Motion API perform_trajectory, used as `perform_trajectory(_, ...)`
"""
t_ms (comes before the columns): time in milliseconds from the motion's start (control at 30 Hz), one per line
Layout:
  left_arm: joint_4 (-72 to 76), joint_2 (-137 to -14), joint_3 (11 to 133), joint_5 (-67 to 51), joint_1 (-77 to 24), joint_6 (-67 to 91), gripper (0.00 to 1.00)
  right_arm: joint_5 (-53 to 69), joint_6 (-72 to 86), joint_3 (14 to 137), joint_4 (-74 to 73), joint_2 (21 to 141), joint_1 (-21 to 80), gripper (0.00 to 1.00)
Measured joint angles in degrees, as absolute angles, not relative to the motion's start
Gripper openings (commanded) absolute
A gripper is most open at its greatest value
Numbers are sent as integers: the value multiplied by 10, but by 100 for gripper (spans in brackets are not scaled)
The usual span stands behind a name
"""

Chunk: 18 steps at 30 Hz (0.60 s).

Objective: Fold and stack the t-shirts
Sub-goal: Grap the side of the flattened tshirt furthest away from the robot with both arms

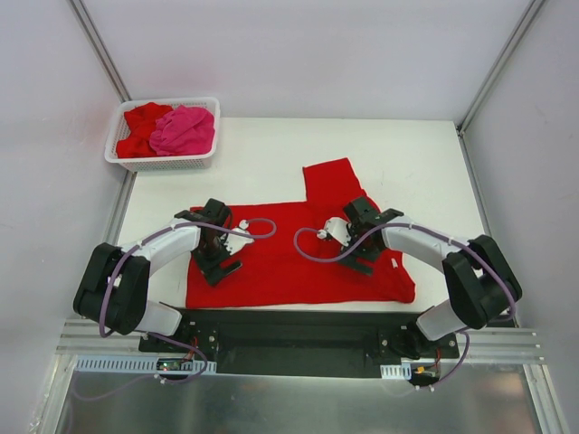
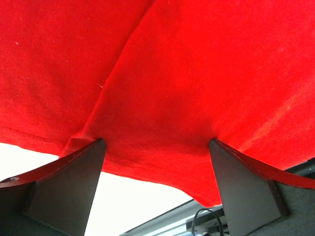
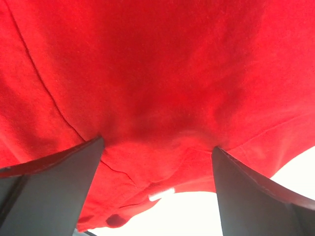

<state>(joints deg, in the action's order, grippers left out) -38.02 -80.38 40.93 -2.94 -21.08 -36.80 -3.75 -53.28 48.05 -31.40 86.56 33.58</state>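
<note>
Holding my left tool point(image 2: 156, 141) and right tool point(image 3: 157, 140) spread wide, both down on flat red t-shirt point(image 1: 289, 258), bench point(image 1: 407, 154) underneath.

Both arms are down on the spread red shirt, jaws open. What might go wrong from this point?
1. The left gripper and right gripper sit open on the red t-shirt, the left near its hem, the right near its collar; closing may catch only one layer, or bunch it.
2. The shirt lies at the near edge of the table; a pull toward the arms could drag it off.
3. The far sleeve juts out and may fold crooked.
</note>
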Motion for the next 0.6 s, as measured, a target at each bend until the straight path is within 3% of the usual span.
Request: perform_trajectory(600,-400,-823,420,-12,-214,-369,89,-45,-521,459,-335,846,375,96)
